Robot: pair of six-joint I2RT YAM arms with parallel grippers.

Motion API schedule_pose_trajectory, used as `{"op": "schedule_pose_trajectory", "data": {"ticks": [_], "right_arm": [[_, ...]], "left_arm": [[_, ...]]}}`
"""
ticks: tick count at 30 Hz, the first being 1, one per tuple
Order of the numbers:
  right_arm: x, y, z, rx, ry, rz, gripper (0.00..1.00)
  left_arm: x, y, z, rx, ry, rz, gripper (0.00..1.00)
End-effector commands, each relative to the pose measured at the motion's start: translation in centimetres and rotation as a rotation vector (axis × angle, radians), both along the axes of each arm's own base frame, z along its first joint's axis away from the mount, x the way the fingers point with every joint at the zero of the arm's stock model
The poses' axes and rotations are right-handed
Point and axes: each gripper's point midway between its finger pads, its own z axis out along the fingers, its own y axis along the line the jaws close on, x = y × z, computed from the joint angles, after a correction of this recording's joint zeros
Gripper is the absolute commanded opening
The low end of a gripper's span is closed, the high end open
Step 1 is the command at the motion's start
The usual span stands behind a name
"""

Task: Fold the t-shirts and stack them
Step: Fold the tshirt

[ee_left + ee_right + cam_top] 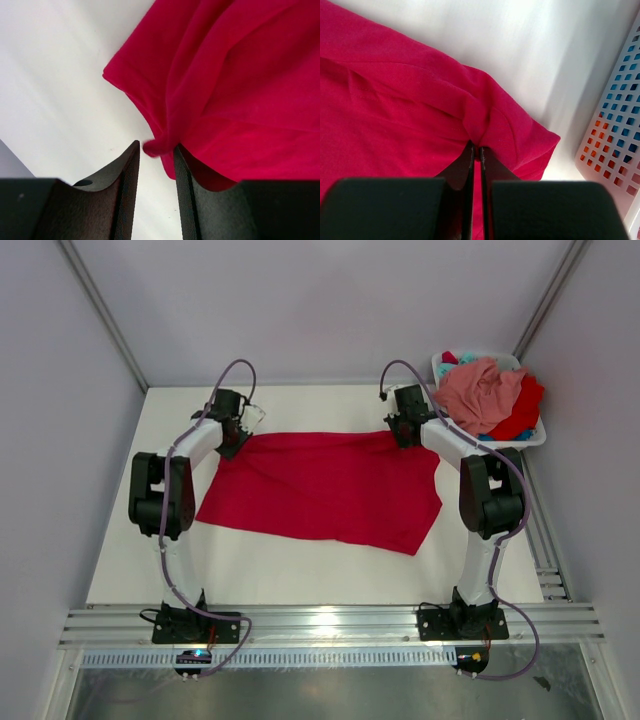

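Tee flat, R hand pinching far edge, L hand at corner, grip unclear

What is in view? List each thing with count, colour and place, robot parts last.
red t-shirt: one, bright red, spread wide mid-table.
salmon pink t-shirt: one, salmon pink, crumpled atop the basket's pile.
other cloth: red and teal pieces, count unclear, in the basket.
basket: one, white plastic, far right corner.
table: one, white, under everything.
arms: two, black and white, bases at the near edge.
left gripper: one, black, jaws apart at the red t-shirt's far left corner.
right gripper: one, black, shut on its far right corner.
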Motion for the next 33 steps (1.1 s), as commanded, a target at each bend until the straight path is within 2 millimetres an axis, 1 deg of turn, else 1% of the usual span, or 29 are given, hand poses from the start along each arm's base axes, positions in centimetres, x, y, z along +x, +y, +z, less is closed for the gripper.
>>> {"op": "schedule_pose_trajectory", "data": {"ticks": [1, 4, 10, 14, 24, 29, 33], "right_arm": [[0.7, -0.2, 3.0, 0.005, -0.083, -0.004, 0.03], [0.6, -0.2, 2.9, 0.007, -0.081, -0.006, 0.03], [0.6, -0.1, 2.9, 0.006, -0.081, -0.004, 0.03], [0.6, -0.2, 3.0, 0.005, -0.083, -0.004, 0.03], [0.6, -0.2, 3.0, 0.002, -0.083, -0.006, 0.03], [0.6, -0.3, 3.1, 0.001, -0.083, -0.006, 0.03], [0.6, -0.3, 3.1, 0.002, -0.085, -0.005, 0.03]], "left_arm": [[2.0, 0.1, 4.1, 0.005, -0.139, 0.002, 0.36], [2.1, 0.0, 4.4, -0.003, -0.147, 0.004, 0.36], [2.0, -0.5, 4.3, -0.035, -0.140, 0.007, 0.36], [1.8, -0.7, 3.3, -0.047, -0.111, 0.007, 0.35], [1.3, -1.7, 2.0, -0.097, -0.071, -0.002, 0.34], [1.3, -1.8, 0.9, -0.105, -0.047, 0.002, 0.34], [1.3, -1.8, 0.8, -0.103, -0.046, 0.004, 0.34]]}}
